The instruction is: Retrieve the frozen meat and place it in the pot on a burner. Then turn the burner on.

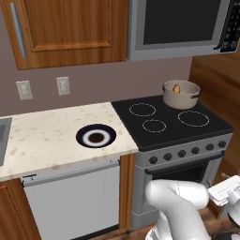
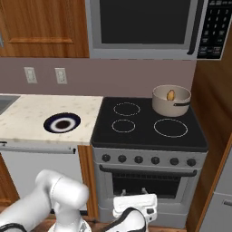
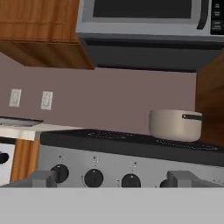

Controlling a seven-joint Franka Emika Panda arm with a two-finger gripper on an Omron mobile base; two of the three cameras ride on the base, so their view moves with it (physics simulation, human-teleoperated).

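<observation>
White arm folded low at frame bottom, claw [image 3: 112,178] spread facing the stove knobs; small golden-brown rounded meat lump [image 1: 176,88] sits inside round beige-grey straight-sided metal pot [image 1: 181,95] upper right.

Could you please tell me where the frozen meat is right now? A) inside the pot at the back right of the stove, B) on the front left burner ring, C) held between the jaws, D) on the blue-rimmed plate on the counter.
A: the frozen meat shows as a small orange-yellow lump inside the pot, which stands at the stove's back right corner.
</observation>
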